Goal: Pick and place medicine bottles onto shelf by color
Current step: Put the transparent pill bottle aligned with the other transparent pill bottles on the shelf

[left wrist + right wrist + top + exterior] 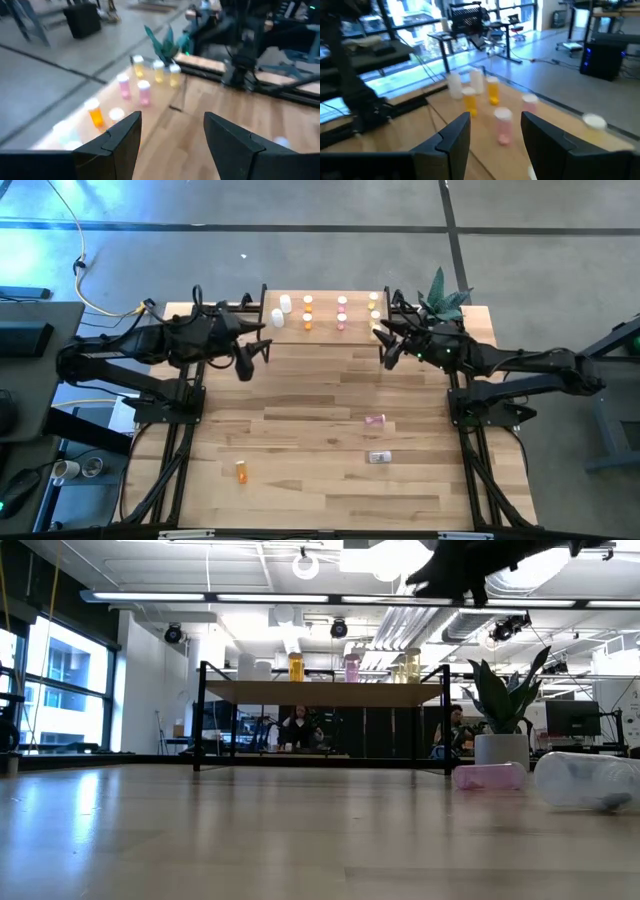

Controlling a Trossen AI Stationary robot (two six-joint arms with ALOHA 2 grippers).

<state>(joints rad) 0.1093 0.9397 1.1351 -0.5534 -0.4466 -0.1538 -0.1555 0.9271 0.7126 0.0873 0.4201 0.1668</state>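
High view: shelf point(325, 330) at table's point(300, 430) far edge holds bottles point(307, 313); pink bottle point(374, 420), clear bottle point(379, 457), orange bottle point(241, 471) lie on table.
Left wrist view: left gripper point(172, 131) spread, empty.
Right wrist view: right gripper point(495, 131) spread, empty.

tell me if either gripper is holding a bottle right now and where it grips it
Nothing is held. The left gripper and the right gripper both hang open and empty near the shelf.

potted plant point(445, 300) – table's far corner, just behind right pincer | yellow cable point(95, 300) – floor, beyond left pincer
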